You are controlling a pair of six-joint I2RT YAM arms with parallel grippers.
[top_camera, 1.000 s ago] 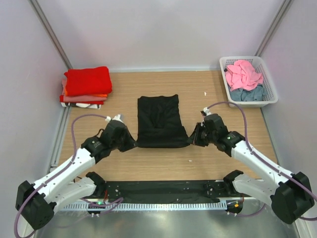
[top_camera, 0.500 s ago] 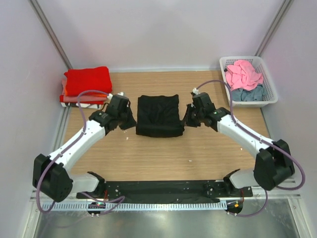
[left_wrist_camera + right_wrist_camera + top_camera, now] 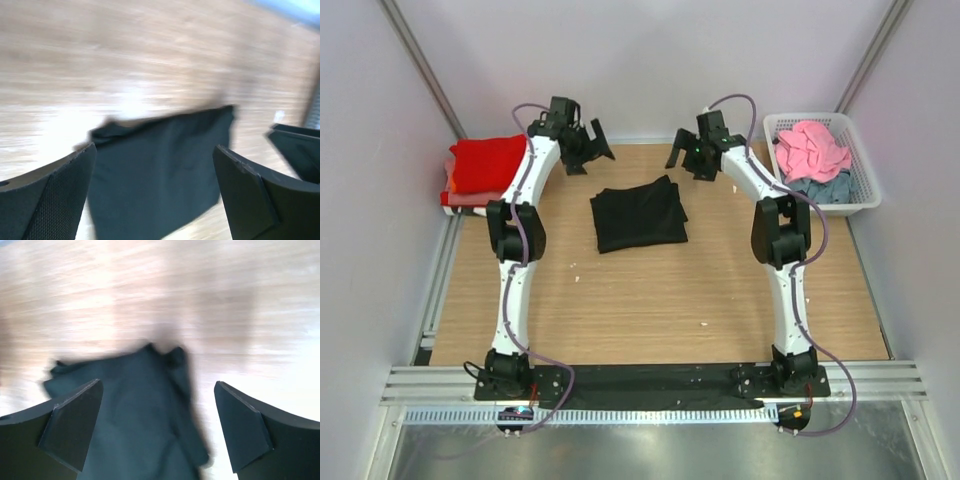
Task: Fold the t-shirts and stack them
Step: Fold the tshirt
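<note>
Arms swung farther; left gripper, right gripper spread; black t-shirt lies between, now folded smaller

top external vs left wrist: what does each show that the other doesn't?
Top external only: red-topped stack of folded shirts, white plastic lattice basket holding a pink shirt and a grey-blue shirt. Left wrist only: close look through the open left pincer. Both: folded black t-shirt on the wooden table.

Black cloth t-shirt: folded rectangle, flat, slightly skewed, centre.
Red cloth t-shirt: folded, topping lower folded shirts, far left.
Pink cloth t-shirt: crumpled, over grey-blue cloth shirt, far right.
</note>
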